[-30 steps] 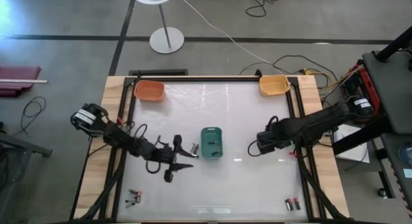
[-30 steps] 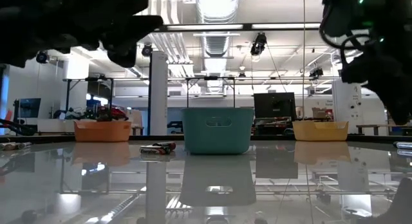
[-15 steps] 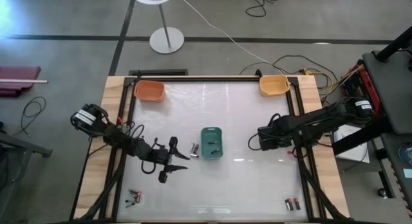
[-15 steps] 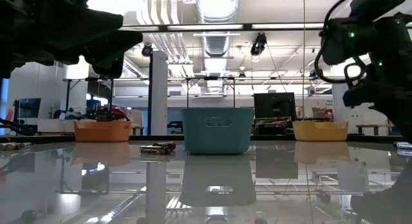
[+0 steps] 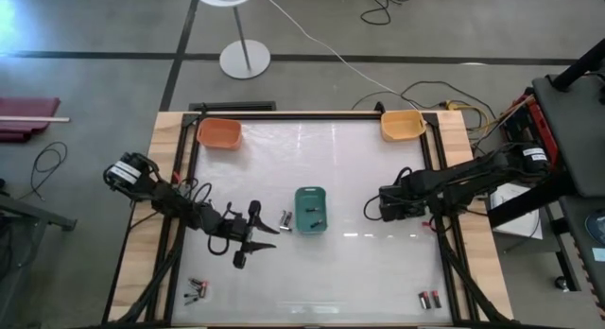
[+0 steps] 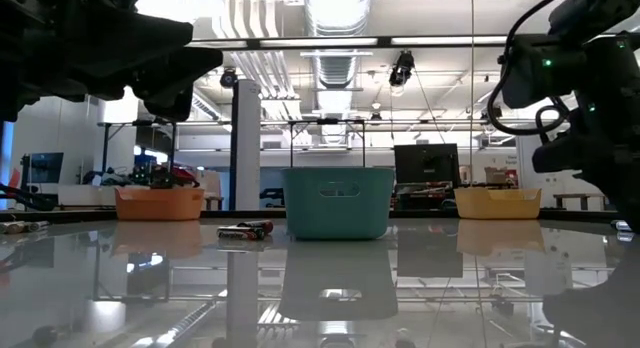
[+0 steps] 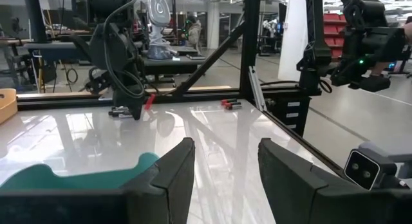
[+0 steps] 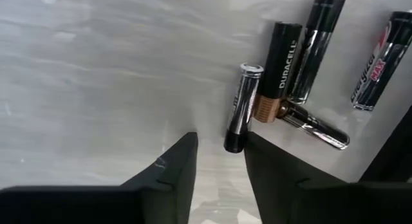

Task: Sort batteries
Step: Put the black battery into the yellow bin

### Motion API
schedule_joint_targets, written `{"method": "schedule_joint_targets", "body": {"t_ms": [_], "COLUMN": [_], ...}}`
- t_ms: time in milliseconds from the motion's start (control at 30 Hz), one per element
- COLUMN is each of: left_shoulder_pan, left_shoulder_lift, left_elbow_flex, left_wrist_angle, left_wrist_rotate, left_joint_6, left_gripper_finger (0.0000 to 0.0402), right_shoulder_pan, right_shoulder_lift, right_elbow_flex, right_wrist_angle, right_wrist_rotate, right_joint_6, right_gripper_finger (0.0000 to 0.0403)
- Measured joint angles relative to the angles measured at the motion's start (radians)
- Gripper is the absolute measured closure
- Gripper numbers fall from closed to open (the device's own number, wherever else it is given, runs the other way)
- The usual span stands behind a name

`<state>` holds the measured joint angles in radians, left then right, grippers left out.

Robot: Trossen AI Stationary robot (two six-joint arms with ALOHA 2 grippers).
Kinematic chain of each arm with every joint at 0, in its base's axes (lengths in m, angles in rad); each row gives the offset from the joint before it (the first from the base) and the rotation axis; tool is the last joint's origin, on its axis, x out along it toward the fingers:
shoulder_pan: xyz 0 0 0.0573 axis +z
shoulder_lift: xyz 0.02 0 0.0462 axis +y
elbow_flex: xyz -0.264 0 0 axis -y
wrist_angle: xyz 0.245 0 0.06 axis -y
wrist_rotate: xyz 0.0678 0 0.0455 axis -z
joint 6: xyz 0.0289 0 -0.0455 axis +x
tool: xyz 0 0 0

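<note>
Right tool [image 8: 219, 156] parted, empty, poised just beside silver cell [image 8: 242, 108] in battery cluster [image 8: 302, 76] on table [image 5: 369, 263], right of teal bin [image 5: 310, 210]. Left tool [image 7: 225, 163] parted, empty, left of bin. Cells likely rigid, light, slick, roll-prone; pinch mid-body across width.

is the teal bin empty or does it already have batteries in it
Not empty. The high view shows the teal bin at table centre with a couple of small dark batteries lying inside; how many, cannot tell.
</note>
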<state>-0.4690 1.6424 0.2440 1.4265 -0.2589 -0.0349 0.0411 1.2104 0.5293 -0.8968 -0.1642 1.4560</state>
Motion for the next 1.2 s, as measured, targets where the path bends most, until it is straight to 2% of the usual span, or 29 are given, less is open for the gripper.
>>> {"method": "schedule_joint_targets", "body": {"t_ms": [333,567,833,1000,1200], "left_shoulder_pan": [0.000,0.000,0.002,0.003,0.007], "left_shoulder_lift": [0.000,0.000,0.000,0.000,0.000], "left_elbow_flex": [0.000,-0.004,-0.018,-0.018,-0.018], "left_wrist_angle": [0.000,0.000,-0.045,-0.046,-0.049], "left_wrist_rotate": [0.000,-0.001,-0.020,-0.020,-0.023], "left_joint_6": [0.000,0.004,0.003,0.004,0.008], "left_gripper_finger": [0.0251,0.0251,0.0251,0.0251,0.0251], "right_shoulder_pan": [0.000,0.000,-0.035,-0.157,-0.441], "right_shoulder_lift": [0.001,0.005,0.004,0.003,0.016], "right_elbow_flex": [0.000,0.031,0.205,0.320,0.417], "right_wrist_angle": [0.006,0.008,-0.001,-0.119,-0.171], "right_wrist_rotate": [0.023,0.058,0.095,0.160,0.199], "right_joint_6": [0.011,0.007,-0.086,-0.223,-0.471], "right_gripper_finger": [0.0372,0.0381,0.0382,0.0382,0.0383]}}
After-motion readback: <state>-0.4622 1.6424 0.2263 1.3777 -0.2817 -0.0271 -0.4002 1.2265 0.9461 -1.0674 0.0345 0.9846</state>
